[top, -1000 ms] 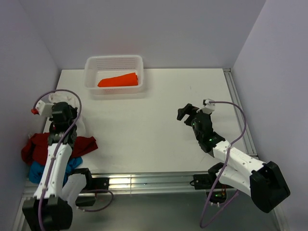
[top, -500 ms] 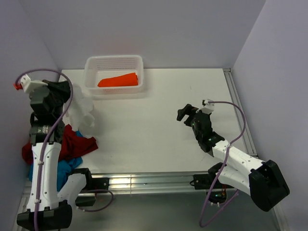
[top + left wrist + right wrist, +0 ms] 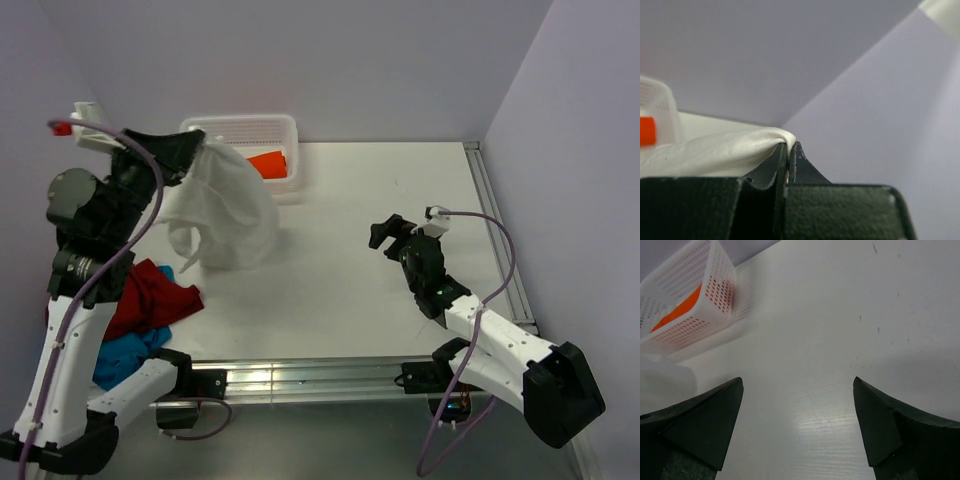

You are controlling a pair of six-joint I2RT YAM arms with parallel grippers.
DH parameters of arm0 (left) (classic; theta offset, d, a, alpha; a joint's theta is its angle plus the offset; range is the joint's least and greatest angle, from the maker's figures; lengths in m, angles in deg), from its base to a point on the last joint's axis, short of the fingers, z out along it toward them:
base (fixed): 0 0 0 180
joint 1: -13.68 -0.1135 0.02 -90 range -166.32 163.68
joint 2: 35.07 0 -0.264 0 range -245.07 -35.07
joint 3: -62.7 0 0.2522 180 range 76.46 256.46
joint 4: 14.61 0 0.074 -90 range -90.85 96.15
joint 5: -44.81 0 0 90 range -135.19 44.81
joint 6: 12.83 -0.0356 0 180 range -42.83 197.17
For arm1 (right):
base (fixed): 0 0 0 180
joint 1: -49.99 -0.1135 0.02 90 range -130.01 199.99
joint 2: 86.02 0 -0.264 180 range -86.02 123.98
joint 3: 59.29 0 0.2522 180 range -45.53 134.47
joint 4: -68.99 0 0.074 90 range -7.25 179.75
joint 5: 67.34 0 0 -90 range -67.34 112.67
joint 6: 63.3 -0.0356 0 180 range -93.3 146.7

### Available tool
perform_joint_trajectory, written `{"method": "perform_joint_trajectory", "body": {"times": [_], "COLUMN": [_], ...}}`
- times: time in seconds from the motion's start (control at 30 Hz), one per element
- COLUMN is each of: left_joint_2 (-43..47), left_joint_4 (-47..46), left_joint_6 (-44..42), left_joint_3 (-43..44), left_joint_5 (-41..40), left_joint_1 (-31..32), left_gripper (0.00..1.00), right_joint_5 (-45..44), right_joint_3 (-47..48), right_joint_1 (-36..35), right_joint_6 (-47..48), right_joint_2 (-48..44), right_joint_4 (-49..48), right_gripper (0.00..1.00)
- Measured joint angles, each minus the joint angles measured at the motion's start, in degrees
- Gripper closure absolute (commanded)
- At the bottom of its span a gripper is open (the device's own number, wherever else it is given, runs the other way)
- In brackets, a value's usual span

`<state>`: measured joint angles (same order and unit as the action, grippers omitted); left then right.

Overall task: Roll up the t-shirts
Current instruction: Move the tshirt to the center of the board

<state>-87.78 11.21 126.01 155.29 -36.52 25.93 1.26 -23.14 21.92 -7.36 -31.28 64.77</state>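
White t-shirt [image 3: 225,205], pinched by one edge in the clamped left gripper [image 3: 195,148], hanging over the table [image 3: 340,200] by the basket [image 3: 262,124]; right gripper [image 3: 388,233] wide, empty; best lowered flat and spread before rolling.

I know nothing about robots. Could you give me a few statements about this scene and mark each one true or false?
1. The jaws of the left arm are shut on the white shirt. True.
2. The basket holds a blue shirt. False: an orange shirt lies in it.
3. The jaws of the right arm grip a shirt. False: they stand open and empty above the table.
4. A dark red shirt and a blue shirt lie heaped together at the table's near left. True.
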Motion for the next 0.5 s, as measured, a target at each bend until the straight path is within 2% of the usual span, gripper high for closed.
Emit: {"method": "perform_joint_trajectory", "body": {"times": [0.23,0.43,0.47,0.5], "left_joint_2": [-6.88,-12.76,-14.36,-15.63], "left_joint_4": [1.14,2.84,3.02,3.43], "left_joint_6": [-2.67,-7.69,-8.22,-8.52], "left_joint_3": [-0.76,-0.26,0.24,0.66], "left_joint_5": [-8.13,-20.70,-22.38,-23.80], "left_joint_1": [21.20,40.57,43.08,44.61], "left_gripper": [1.00,1.00,0.96,0.86], "right_joint_5": [-1.40,-3.74,-4.09,-4.35], "right_joint_3": [-0.02,-2.56,-3.26,-3.85], "right_joint_1": [0.26,0.85,1.01,1.14], "right_joint_6": [-0.83,-2.36,-2.62,-2.84], "right_joint_2": [-1.36,-5.68,-6.64,-7.41], "right_joint_4": [0.09,0.00,-0.13,-0.11], "right_gripper": [0.04,0.03,0.03,0.03]}}
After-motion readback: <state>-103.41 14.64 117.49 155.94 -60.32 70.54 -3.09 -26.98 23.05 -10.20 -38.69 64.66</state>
